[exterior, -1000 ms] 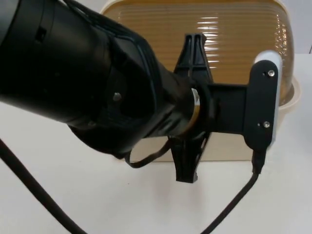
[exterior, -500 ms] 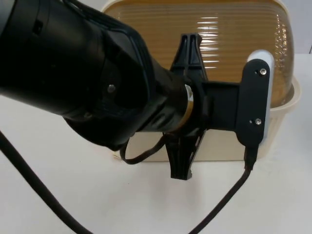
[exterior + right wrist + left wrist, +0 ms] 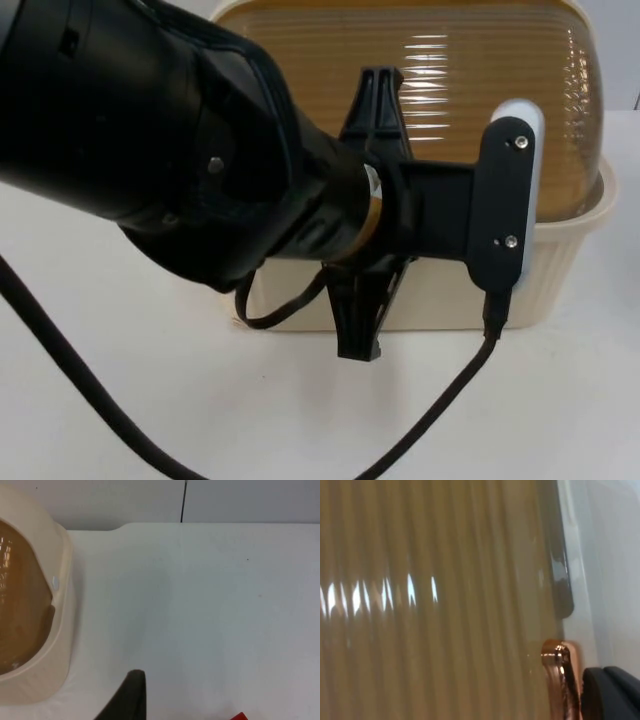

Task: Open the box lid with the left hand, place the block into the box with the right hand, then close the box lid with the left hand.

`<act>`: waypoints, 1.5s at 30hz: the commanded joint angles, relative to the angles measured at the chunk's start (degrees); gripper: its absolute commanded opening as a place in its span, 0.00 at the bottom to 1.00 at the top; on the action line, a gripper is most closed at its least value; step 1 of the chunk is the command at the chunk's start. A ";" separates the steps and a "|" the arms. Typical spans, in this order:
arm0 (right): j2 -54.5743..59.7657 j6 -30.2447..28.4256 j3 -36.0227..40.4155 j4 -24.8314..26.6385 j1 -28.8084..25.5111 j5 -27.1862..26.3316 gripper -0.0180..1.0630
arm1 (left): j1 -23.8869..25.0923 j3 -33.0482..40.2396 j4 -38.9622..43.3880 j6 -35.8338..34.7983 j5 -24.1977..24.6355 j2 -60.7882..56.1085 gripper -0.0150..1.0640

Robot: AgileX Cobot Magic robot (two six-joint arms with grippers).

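We are looking down on the left arm (image 3: 170,150), which sweeps in over the white table (image 3: 120,400) and covers much of the scene; behind it sits the box (image 3: 540,270), cream-coloured in its base, with its ribbed amber lid (image 3: 470,90) down on the rim, so the box is closed; the left gripper (image 3: 366,215) stands across the front wall of the box, one black end (image 3: 362,320) reaching down past the base toward the table, the other (image 3: 378,100) rising in front of the lid; the fingers are together, but we cannot tell whether they press on the lid, since the arm's own body hides the place where they would meet it.

From the left wrist we see the lid's amber ribs very close, bright glints running across them; a shiny copper-coloured handle (image 3: 561,680) sits at the lid's edge, just beside the black fingertip (image 3: 610,692); whether the two touch we cannot say.

From the right wrist we see the box's cream rim (image 3: 60,605) curving round the amber lid, the bare table stretching away to the grey partition wall (image 3: 240,500); the right gripper (image 3: 127,697) waits above the table beside the box, one dark fingertip in sight and nothing visibly between its fingers; how wide it stands we cannot tell; a small red corner (image 3: 240,716), perhaps the block, peeps in on the table near that fingertip.
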 commanded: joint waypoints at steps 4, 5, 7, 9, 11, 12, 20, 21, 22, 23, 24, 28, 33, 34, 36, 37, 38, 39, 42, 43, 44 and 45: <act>-0.05 1.05 -0.37 0.10 0.23 -0.69 0.98 | 0.43 -0.33 0.12 -0.09 -1.21 0.44 0.01; -0.05 1.05 -0.37 0.10 0.23 -0.69 0.98 | 0.69 -0.44 0.12 -0.09 -1.20 0.86 0.01; -0.05 1.05 -0.37 0.10 0.23 -0.69 0.98 | 0.70 -0.44 0.12 -0.09 -1.20 1.14 0.01; -0.05 1.05 -0.37 0.10 0.23 -0.69 0.98 | 0.70 -0.44 0.12 -0.09 -1.08 1.18 0.01; -0.05 1.05 -0.37 0.10 0.23 -0.69 0.98 | 0.70 -0.55 0.12 0.04 -0.98 1.18 0.01; -0.05 1.05 -0.37 0.10 0.23 -0.69 0.98 | 0.70 -0.55 0.12 0.28 -0.76 1.18 0.01; -0.05 1.05 -0.37 0.10 0.23 -0.69 0.98 | 0.70 -0.55 0.12 1.04 -0.51 1.18 0.01; -0.05 1.05 -0.37 0.10 0.23 -0.69 0.98 | 0.70 -0.55 0.12 1.04 -0.51 1.18 0.01; -0.05 1.05 -0.37 0.10 0.23 -0.69 0.98 | 0.70 -0.55 0.12 1.04 -0.20 1.18 0.01; -0.05 1.05 -0.37 0.10 0.23 -0.69 0.98 | 0.70 -0.55 0.12 1.04 -0.02 1.18 0.01; -0.05 1.04 -0.37 0.10 0.23 -0.58 0.98 | 0.70 -0.55 0.12 1.04 0.01 1.18 0.01; -0.05 1.04 -0.37 0.10 0.23 -0.58 0.98 | 0.70 -0.55 0.12 1.04 0.25 1.18 0.01; -0.05 1.04 -0.37 0.10 0.23 -0.58 0.98 | 0.70 -0.55 0.12 1.48 2.20 1.18 0.01; -0.05 1.04 -0.37 0.10 0.23 -0.58 0.98 | 0.70 -0.55 0.12 1.48 2.82 1.18 0.01; -0.05 1.04 -0.37 0.10 0.23 -0.58 0.98 | 0.70 -0.55 0.12 1.48 3.31 1.18 0.01; -0.05 1.04 -0.37 0.10 0.23 -0.58 0.98 | 0.70 -0.55 0.12 1.48 3.31 1.18 0.01; -0.05 1.04 -0.37 0.10 0.23 -0.58 0.98 | 0.70 -0.55 0.12 1.48 3.59 1.18 0.01; -0.05 1.04 -0.37 0.10 0.23 -0.58 0.98 | 0.70 -0.55 0.12 1.48 3.98 1.18 0.01; -0.05 1.04 -0.37 0.10 0.23 -0.58 0.98 | 0.70 -0.55 0.12 1.48 4.52 1.18 0.01; -0.05 1.04 -0.37 0.10 0.23 -0.58 0.98 | 0.70 -0.55 0.12 1.48 4.78 1.18 0.01; -0.05 1.04 -0.37 0.10 0.23 -0.58 0.98 | 0.70 -0.55 0.12 1.48 5.24 1.18 0.01; -0.05 1.04 -0.37 0.10 0.23 -0.58 0.98 | 0.70 -0.55 0.12 1.48 5.59 1.18 0.01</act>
